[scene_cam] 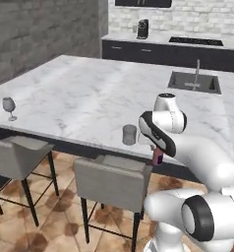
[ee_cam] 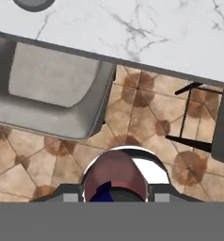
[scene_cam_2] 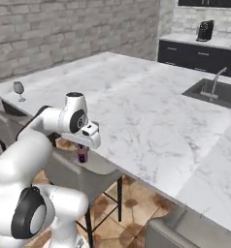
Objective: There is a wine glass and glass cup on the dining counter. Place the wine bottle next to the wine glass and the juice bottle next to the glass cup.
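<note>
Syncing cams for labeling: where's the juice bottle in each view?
Left base view: juice bottle hangs just off the dining counter's front edge, right of the glass cup.
Right base view: juice bottle sits left of centre, below the white wrist, above a stool.
Hand view: seen from above at bottom centre, over the tiled floor.
Shared landmark: the counter's dark front edge.

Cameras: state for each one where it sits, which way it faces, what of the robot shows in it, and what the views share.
Left base view: behind the arm's left, facing forward and down over the dining counter, wine glass and glass cup; the arm rises at lower right.
Right base view: behind its right, same counter; the arm rises at lower left.
Hand view: on the hand, looking down at floor tiles and a stool; the gripper is shut on the juice bottle.
Shared: counter, bottle, stool.
</note>
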Controlling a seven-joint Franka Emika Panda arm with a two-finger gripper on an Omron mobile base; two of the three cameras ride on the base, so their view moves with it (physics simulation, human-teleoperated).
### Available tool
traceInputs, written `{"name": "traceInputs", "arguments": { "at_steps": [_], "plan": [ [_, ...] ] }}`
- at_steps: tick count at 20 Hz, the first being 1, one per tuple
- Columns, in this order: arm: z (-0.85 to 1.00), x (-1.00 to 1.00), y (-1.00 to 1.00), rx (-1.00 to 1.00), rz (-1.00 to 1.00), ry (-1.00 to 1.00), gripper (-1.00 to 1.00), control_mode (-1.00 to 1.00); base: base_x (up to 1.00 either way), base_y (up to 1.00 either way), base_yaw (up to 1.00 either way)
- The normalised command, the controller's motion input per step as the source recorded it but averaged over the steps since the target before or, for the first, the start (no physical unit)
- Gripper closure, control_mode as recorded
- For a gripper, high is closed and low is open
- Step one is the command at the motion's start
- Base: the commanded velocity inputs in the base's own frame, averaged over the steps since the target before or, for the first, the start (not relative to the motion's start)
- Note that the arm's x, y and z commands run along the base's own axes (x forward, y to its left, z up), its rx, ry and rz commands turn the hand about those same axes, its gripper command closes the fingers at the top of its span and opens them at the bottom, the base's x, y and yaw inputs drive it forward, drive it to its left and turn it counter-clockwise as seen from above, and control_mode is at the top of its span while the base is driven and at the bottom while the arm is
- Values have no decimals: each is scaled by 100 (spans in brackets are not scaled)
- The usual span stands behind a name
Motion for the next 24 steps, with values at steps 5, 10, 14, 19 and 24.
{"name": "traceInputs", "arguments": {
  "at_steps": [5,10,14,19,24],
  "plan": [
    [0,0,0,0,0,0,100,100,34,21,-66],
    [0,0,0,0,0,0,100,100,49,16,-33],
    [0,0,0,0,0,0,100,100,27,16,-14],
    [0,0,0,0,0,0,100,100,0,0,0],
    [0,0,0,0,0,0,100,100,0,0,0]
  ]
}}
